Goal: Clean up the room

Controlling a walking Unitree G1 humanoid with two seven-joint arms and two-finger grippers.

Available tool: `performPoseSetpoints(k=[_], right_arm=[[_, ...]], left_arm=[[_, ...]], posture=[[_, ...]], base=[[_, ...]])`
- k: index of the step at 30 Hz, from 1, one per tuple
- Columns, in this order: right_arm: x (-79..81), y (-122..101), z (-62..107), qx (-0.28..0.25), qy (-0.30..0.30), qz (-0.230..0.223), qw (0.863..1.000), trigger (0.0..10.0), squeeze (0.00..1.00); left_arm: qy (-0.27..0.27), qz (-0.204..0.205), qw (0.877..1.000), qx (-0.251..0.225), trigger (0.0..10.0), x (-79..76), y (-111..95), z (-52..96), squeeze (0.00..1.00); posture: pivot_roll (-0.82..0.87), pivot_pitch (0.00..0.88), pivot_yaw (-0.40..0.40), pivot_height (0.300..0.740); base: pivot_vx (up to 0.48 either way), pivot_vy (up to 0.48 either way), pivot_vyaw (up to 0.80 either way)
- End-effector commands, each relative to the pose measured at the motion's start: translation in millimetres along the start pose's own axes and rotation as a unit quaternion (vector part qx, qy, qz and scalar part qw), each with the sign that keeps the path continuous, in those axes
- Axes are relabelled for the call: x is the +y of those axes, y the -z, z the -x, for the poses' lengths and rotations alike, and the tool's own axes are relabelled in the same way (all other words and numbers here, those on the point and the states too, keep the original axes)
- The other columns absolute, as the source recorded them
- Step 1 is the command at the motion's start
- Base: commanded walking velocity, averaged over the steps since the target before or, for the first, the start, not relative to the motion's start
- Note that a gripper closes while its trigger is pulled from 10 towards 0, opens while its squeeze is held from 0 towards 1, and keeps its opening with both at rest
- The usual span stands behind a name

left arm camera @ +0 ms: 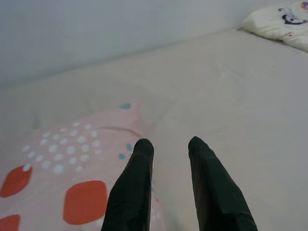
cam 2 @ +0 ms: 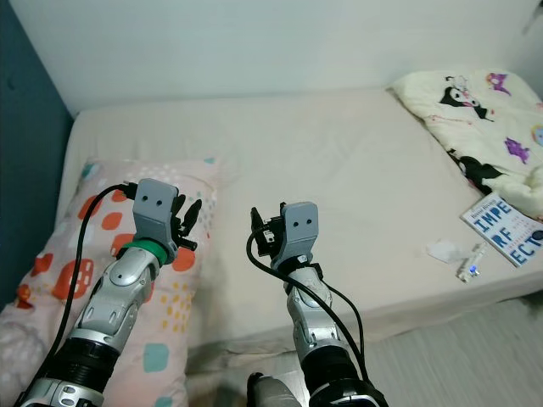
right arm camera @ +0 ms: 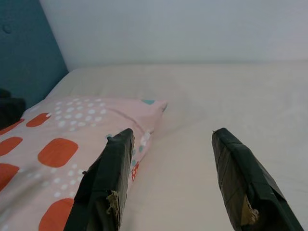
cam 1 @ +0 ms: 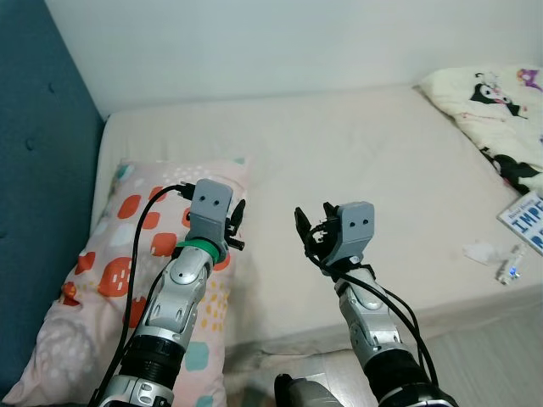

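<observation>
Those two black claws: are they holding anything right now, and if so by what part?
Nothing is held. The left gripper hovers open over the pillow; the right gripper is open above the bed.

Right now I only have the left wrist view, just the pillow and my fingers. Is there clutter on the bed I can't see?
Observer: Yes, a book lies at the bed's right edge.
Operator: Anything near it?
Observer: A crumpled white scrap and a small clear item, just to its left.
Operator: Where's my right end effector?
Observer: The right end effector hovers open above bare mattress, beside the pillow.
</observation>
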State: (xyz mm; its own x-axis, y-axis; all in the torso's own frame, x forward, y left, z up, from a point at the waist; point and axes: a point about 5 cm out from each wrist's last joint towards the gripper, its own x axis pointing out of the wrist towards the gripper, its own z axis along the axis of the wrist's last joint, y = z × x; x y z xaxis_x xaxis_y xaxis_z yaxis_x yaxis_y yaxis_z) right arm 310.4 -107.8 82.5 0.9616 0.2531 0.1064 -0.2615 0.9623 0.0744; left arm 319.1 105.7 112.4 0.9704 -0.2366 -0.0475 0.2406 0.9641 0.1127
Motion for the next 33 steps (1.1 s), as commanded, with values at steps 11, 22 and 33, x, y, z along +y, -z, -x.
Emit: performPoseSetpoints(k=[11, 22, 33], right_arm=[[-2.7, 3.5, 2.9, 0.006, 0.002, 0.004, 1.000, 10.0, 0.00], [-2.3, 3.5, 2.8, 0.006, 0.001, 0.005, 1.000, 10.0, 0.00], [-1.3, 4.0, 3.4, 0.006, 0.003, 0.003, 1.000, 10.0, 0.00]], left_arm=[[0.001, -0.005, 1.000, 0.001, 10.0, -5.7, 2.8, -0.3, 0.00], [-0.001, 0.009, 1.000, -0.002, 10.0, -5.5, 2.0, -0.7, 0.00], [-0.011, 0.009, 1.000, 0.014, 10.0, -2.8, 5.6, -2.0, 0.00]], posture=[[-0.03, 0.000, 0.034, 0.740], [-0.03, 0.000, 0.034, 0.740], [-0.03, 0.000, 0.039, 0.740]], base=[[0.000, -0.462, 0.00], [0.000, -0.327, 0.00], [0.000, 0.000, 0.00]])
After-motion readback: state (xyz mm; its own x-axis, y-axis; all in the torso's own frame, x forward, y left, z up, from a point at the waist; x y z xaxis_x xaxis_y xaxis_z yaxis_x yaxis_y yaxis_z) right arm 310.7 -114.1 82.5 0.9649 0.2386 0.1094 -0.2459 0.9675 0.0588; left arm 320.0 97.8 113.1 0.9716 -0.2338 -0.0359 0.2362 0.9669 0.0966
